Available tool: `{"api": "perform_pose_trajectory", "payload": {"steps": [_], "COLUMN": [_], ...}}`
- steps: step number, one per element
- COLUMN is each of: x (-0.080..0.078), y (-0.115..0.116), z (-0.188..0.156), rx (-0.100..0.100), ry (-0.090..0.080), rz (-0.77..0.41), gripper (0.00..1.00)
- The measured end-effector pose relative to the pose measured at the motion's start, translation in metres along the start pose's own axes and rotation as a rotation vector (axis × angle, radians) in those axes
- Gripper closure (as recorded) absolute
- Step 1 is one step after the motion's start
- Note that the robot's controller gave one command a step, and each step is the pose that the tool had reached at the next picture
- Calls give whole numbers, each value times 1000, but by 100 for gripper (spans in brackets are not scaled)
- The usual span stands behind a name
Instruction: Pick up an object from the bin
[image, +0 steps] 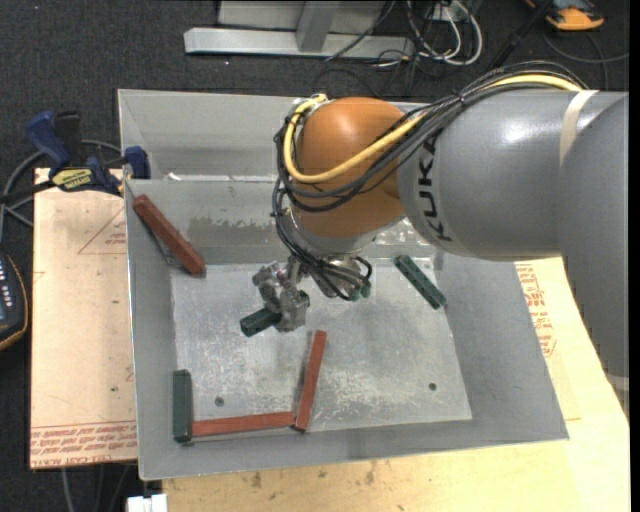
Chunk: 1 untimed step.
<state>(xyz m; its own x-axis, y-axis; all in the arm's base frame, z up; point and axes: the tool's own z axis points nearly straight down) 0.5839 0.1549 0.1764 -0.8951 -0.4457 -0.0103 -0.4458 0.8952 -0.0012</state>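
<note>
Gripper (287, 300) low at bin (400, 390) centre, touching right end of short green block (258, 322). Whether clenched on it or released: cannot tell. Red bar (311, 378) just in front. Green bar (420, 281) toward right wall. Leaning red bar (168, 234) at left wall.

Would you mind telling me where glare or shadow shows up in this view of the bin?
In the camera view, bright highlights sit on the orange wrist cover and the grey arm; the bin's back wall shows patchy reflections; under the gripper, beside the dark green stick, the floor shadow is faint.
</note>
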Motion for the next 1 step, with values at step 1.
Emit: {"api": "perform_pose_trajectory", "payload": {"steps": [1], "x": [0], "y": [-3], "z": [-74], "rx": [1], "ry": [-1], "rz": [-29], "gripper": [100]}}
